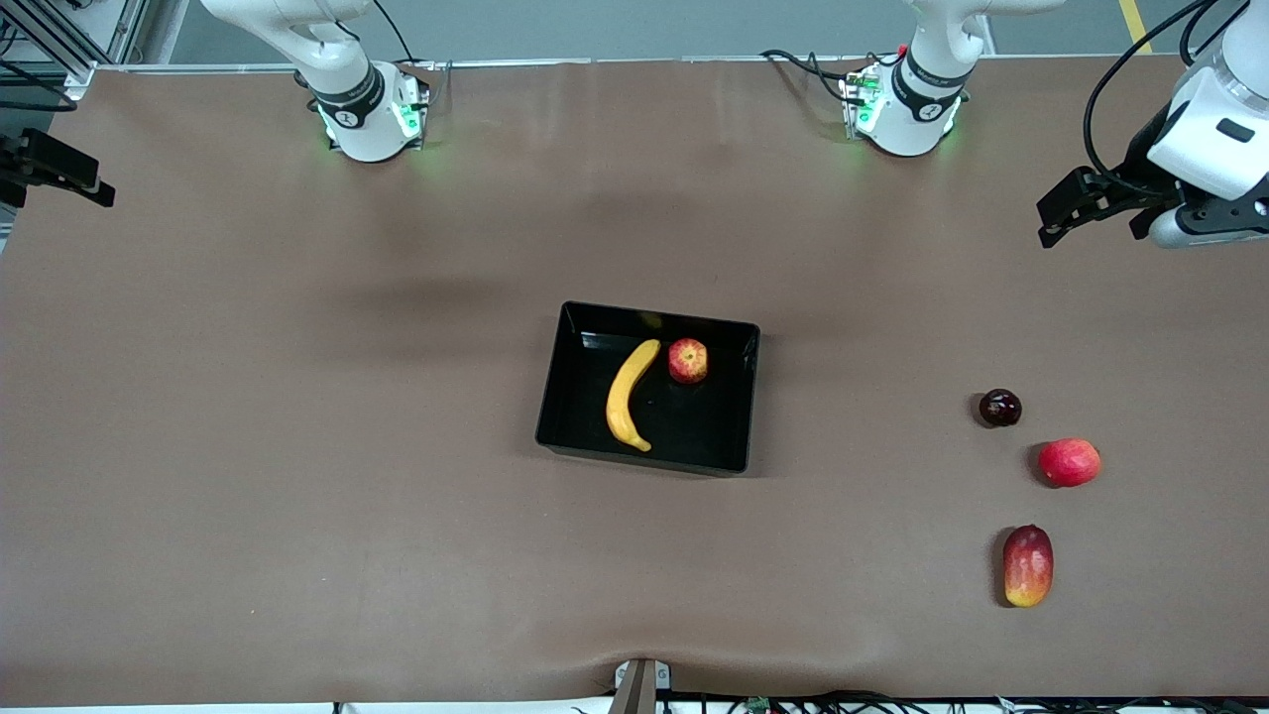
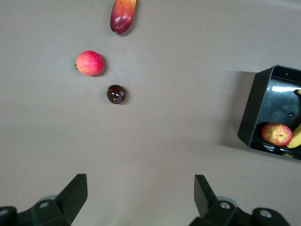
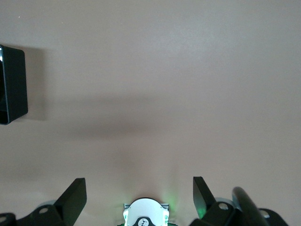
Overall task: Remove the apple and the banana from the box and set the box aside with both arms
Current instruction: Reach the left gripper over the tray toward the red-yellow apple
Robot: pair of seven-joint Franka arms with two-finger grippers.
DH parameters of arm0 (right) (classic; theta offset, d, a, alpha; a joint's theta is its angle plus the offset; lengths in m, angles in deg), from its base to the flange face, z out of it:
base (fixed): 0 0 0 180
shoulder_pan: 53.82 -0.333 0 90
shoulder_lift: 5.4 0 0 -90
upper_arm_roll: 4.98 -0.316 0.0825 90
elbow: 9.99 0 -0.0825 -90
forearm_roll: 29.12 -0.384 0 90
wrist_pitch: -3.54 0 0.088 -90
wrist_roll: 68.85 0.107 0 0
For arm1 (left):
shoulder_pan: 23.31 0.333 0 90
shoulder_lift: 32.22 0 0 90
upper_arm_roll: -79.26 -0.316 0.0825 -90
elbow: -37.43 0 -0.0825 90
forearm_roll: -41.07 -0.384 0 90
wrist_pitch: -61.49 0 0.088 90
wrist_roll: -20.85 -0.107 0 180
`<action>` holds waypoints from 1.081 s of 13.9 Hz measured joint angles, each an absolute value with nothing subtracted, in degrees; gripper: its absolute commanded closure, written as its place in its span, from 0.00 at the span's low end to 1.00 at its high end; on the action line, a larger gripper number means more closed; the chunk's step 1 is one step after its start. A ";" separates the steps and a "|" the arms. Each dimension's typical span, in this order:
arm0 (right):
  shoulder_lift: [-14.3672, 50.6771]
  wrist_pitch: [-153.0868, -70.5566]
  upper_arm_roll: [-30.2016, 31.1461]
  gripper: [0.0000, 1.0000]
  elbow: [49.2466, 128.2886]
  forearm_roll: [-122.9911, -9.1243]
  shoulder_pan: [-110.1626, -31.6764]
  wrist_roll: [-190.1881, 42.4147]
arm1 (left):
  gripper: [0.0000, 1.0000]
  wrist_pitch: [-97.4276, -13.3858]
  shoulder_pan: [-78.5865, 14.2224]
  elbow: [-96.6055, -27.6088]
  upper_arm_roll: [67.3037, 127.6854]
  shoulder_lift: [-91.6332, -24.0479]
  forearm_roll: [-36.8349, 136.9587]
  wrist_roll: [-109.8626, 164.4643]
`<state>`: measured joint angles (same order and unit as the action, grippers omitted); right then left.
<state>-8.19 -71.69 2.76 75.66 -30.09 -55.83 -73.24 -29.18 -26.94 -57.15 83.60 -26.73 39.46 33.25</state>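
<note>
Nearest the front camera, toward the left arm's end of the table, lies an oblong mango (image 1: 1028, 566), smooth-skinned, deep red shading to yellow at its nearer tip. A little farther from the camera sits a plain round red fruit (image 1: 1069, 462) with a matte, rosy skin, and just farther again a small, very dark glossy fruit (image 1: 999, 408); the three lie close together but apart from one another on the brown table (image 1: 297, 446), whose covering looks smooth and faintly wrinkled. Near the middle of the table stands the box (image 1: 555, 397), a black, glossy, rectangular open-top bin with low walls that catch the light along the rim. In it lies the banana (image 1: 628, 396), long, curved and evenly yellow, running from the nearer wall toward the farther one. Beside its farther end, and apart from it, sits the apple (image 1: 687, 360), small and round, red with yellow streaks. The left gripper (image 1: 1076, 206) hangs in the air over the left arm's end of the table, its dark grey jaws spread wide with nothing between them. The right gripper (image 3: 139, 194) waits over bare table at the right arm's end, above that arm's base, its jaws likewise wide apart and holding nothing.
</note>
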 measured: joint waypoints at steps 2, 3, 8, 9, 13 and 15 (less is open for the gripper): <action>-8.19 -71.69 2.78 0.00 75.63 -30.09 -55.83 -73.24 | 0.00 -29.18 -26.94 -57.15 83.60 -26.81 39.46 33.25; -8.19 -71.69 2.79 0.00 75.62 -30.09 -55.83 -73.24 | 0.00 -29.17 -26.94 -57.15 83.60 -26.89 39.46 33.25; -8.19 -71.67 2.79 0.00 75.61 -30.09 -55.83 -73.24 | 0.00 -29.83 -27.63 -56.34 84.14 -29.62 39.46 33.25; -8.19 -71.66 2.79 0.00 75.61 -30.09 -55.83 -73.24 | 0.00 -31.22 -28.08 -56.20 84.91 -30.73 39.48 33.43; -8.19 -71.66 2.81 0.00 75.60 -30.09 -55.83 -73.24 | 0.00 -37.75 -29.01 -56.37 92.94 -37.17 39.48 43.73; -8.19 -71.65 2.83 0.00 75.59 -30.09 -55.82 -73.24 | 0.00 -41.78 -29.46 -56.42 97.39 -41.52 39.07 49.62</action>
<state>-8.19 -71.65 2.83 75.59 -30.09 -55.82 -73.24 -41.78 -29.46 -56.42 97.39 -41.52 39.07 49.62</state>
